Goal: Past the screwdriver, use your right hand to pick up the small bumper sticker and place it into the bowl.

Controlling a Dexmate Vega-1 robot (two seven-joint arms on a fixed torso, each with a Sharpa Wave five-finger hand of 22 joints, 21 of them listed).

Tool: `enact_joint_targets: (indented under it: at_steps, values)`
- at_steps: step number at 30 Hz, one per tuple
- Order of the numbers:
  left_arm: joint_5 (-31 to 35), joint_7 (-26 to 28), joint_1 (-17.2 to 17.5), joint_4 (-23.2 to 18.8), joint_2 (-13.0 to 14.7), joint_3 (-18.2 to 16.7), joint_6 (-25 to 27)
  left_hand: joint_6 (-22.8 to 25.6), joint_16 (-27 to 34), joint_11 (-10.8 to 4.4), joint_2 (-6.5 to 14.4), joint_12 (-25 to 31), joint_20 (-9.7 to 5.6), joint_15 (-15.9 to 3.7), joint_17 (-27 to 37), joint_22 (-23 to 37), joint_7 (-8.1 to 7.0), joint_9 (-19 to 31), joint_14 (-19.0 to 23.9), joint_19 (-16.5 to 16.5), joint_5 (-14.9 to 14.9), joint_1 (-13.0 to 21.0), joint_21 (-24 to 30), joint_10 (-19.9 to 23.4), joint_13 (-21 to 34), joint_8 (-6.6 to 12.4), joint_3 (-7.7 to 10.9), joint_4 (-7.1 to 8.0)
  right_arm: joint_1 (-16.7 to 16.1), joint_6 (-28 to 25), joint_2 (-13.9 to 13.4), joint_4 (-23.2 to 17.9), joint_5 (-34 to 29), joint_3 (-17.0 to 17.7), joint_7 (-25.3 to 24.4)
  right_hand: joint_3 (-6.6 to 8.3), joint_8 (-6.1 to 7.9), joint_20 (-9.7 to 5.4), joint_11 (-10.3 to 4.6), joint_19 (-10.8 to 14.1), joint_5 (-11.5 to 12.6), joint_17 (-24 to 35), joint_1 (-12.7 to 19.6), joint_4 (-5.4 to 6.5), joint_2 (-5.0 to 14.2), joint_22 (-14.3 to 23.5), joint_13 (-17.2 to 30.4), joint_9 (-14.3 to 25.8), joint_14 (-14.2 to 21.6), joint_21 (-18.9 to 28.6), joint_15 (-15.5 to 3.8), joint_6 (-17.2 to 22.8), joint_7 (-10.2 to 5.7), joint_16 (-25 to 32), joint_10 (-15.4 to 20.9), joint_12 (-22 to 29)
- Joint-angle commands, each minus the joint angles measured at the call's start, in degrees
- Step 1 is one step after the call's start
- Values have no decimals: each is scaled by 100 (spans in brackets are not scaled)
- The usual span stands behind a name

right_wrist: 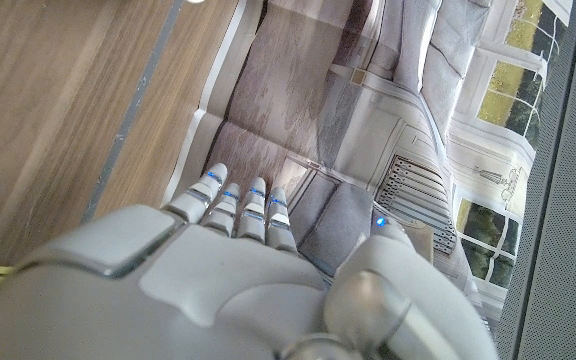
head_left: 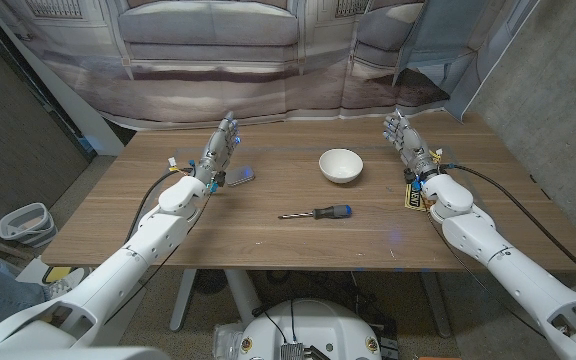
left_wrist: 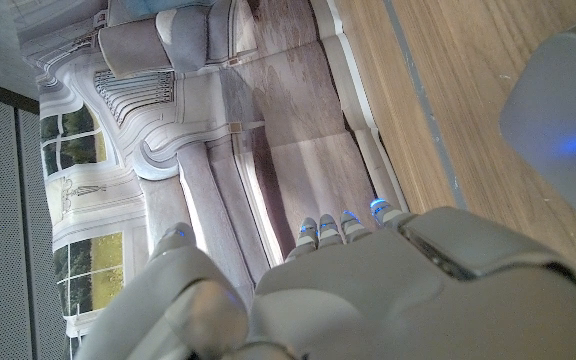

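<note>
Nearest me, my two arms come in from the bottom corners over the wooden bench (head_left: 268,235). My right hand (head_left: 404,138) stands near the far right edge, fingers straight and apart, holding nothing. The small bumper sticker (head_left: 413,198), yellow and black, lies partly under my right wrist. My left hand (head_left: 222,148) is likewise spread and unladen, a small grey object (head_left: 242,178) just beside it. The screwdriver (head_left: 318,213) lies mid-bench, the white bowl (head_left: 340,165) beyond it.

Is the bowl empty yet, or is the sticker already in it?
Empty: the head view shows the white bowl with a bare interior, upright on the table.
</note>
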Motion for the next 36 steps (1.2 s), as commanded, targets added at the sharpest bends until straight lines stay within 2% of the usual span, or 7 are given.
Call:
enact_joint_targets:
  at_steps: [1, 17, 24, 36]
  values:
    - [-1, -20, -17, 5, -31, 7, -27, -46, -16, -14, 18, -5, -326, 13, 24, 22, -20, 32, -220, -196, 40, 58, -14, -37, 33, -21, -12, 6, -108, -19, -192, -174, -116, 82, -94, 17, 22, -167, -11, 69, 32, 14, 87, -53, -13, 21, 21, 16, 72, 56, -8, 66, -16, 33, 59, 46]
    - [43, 71, 10, -118, 15, -11, 12, -32, -11, -8, 28, -3, -321, 14, 25, 23, -21, 32, -214, -193, 39, 63, -14, -25, 33, -17, -29, 8, -295, -82, -368, -412, -188, 210, -275, 13, 25, -182, -38, 119, 36, 15, 116, -74, 3, 21, 23, 17, 124, 58, -25, 106, -34, 30, 95, 48]
    - [55, 75, 29, -199, 52, -13, 35, -10, -5, -10, 33, -2, -320, 17, 25, 23, -31, 33, -196, -187, 38, 66, -13, -19, 34, -10, -39, 9, -356, 94, -395, -350, -194, 245, -183, 11, 30, -182, -50, 142, 37, 16, 127, -82, 7, 21, 23, 18, 151, 60, -36, 130, -52, 32, 106, 47]
    - [104, 169, 110, -396, 100, -20, 64, 0, -3, -14, 38, -2, -317, 24, 25, 23, -25, 33, -187, -185, 37, 71, -13, -13, 34, -10, -54, 10, -570, 234, -534, -473, -257, 379, -251, 4, 32, -173, -64, 229, 42, 13, 171, -120, -13, 18, 24, 19, 220, 78, -54, 154, -73, 40, 158, 58]
